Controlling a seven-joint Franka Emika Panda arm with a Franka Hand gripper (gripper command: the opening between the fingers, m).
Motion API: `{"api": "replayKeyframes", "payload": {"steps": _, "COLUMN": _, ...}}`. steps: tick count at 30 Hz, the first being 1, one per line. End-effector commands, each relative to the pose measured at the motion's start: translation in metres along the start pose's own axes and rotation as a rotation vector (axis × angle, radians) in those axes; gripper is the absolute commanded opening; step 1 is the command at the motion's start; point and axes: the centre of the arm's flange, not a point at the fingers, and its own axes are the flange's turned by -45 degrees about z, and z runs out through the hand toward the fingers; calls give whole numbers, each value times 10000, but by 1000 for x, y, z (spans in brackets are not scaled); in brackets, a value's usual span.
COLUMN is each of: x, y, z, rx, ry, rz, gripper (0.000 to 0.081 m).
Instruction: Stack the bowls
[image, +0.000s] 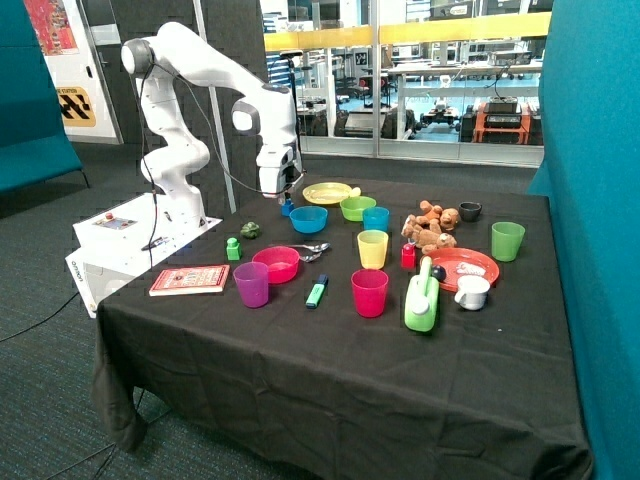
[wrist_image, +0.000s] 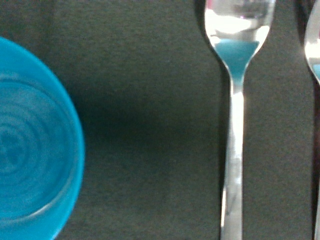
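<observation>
The white Franka arm is rising from its base at the surface's (image: 330, 350) far left corner, elbowing over and pointing its wrist straight down, so the pincer (image: 287, 196) is hanging low just beside the blue bowl's (image: 308, 218) far left rim; whether its fingers are wide or narrow I cannot tell. The wrist view is showing that bowl's ringed inside (wrist_image: 30, 155) next to a metal spoon (wrist_image: 235, 125) on the black cloth. All three bowls are sitting apart, unstacked: the blue one centre-left, the lime green bowl (image: 357, 208) just behind and right of it, the pink bowl (image: 276, 264) nearer. No writing is legible.
</observation>
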Motion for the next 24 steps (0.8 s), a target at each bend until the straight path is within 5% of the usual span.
{"api": "replayKeyframes", "payload": {"steps": 1, "x": 3, "y": 18, "z": 11, "rx": 26, "ry": -36, "rz": 123, "gripper": 369}}
{"api": "replayKeyframes", "payload": {"steps": 9, "x": 6, "y": 22, "z": 24, "rx": 26, "ry": -36, "rz": 234, "gripper": 511}}
{"api": "replayKeyframes", "payload": {"steps": 16, "x": 7, "y": 25, "z": 30, "rx": 26, "ry": -36, "rz": 260, "gripper": 509}}
{"api": "replayKeyframes", "payload": {"steps": 24, "x": 15, "y": 64, "z": 25, "rx": 25, "ry": -37, "rz": 1081, "gripper": 484}}
